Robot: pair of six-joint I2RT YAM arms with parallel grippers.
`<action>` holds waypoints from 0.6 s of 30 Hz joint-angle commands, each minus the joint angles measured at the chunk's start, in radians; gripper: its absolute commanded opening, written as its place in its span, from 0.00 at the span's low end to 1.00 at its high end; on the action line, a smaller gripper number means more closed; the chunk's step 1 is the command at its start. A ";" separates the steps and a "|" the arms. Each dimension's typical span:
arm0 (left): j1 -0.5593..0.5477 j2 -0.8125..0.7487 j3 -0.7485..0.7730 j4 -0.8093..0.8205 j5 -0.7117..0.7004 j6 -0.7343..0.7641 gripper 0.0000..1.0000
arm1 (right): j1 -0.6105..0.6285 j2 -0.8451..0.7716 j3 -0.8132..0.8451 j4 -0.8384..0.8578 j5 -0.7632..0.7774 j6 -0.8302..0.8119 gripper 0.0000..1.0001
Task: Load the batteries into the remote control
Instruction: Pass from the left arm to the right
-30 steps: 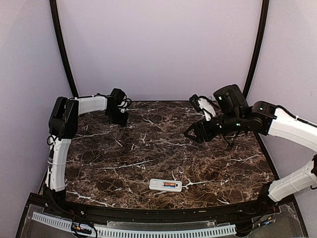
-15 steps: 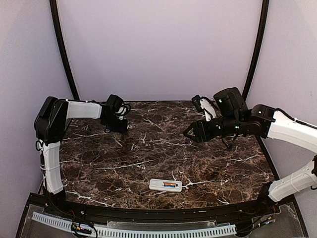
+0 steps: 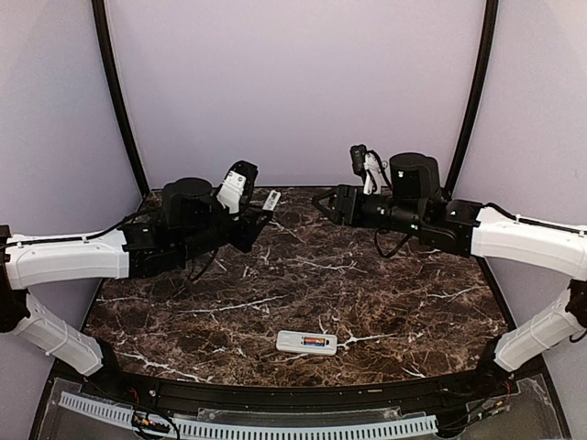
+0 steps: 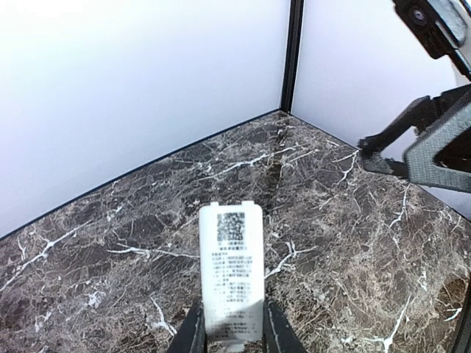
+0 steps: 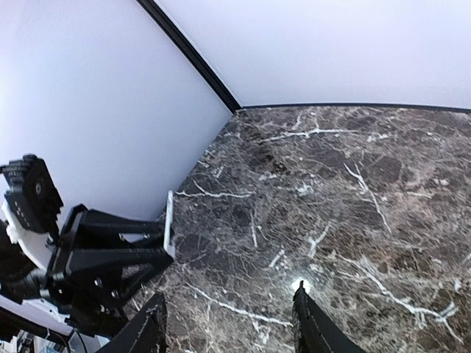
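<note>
With the batteries [image 3: 316,342] apparently seated in the remote control [image 3: 292,342], your left gripper [image 4: 233,331] clamps the labelled battery cover [image 4: 232,265] aloft, right gripper [image 5: 228,298] apart and empty; next, pass that cover to the right gripper.

A white cover [image 4: 232,276], flat and rectangular with a QR code and small printed text on its face, is pinched at its near end between the two fingers [image 4: 193,334] of the left gripper [image 4: 232,331]. Beneath the cover spreads the dark brown marbled desk [image 4: 353,243]. Beyond the cover, a black post [image 4: 293,55] rises between pale walls. To the cover's upper right hangs the black right gripper [image 4: 366,153], well apart from it.
</note>
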State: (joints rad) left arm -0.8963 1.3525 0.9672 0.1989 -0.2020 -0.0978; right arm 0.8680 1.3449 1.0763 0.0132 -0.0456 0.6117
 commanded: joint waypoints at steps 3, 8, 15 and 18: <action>-0.110 -0.012 -0.035 0.137 -0.177 0.132 0.06 | 0.052 0.071 0.058 0.269 -0.090 -0.002 0.53; -0.160 -0.005 -0.038 0.197 -0.228 0.204 0.06 | 0.066 0.134 0.103 0.250 -0.094 0.018 0.48; -0.174 -0.004 -0.043 0.216 -0.244 0.223 0.06 | 0.073 0.154 0.122 0.233 -0.061 0.021 0.35; -0.176 -0.001 -0.041 0.217 -0.248 0.232 0.06 | 0.076 0.171 0.130 0.235 -0.083 0.021 0.26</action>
State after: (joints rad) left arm -1.0649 1.3483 0.9443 0.3859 -0.4240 0.1017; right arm 0.9352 1.4895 1.1694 0.2214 -0.1120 0.6346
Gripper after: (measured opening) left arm 0.214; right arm 0.289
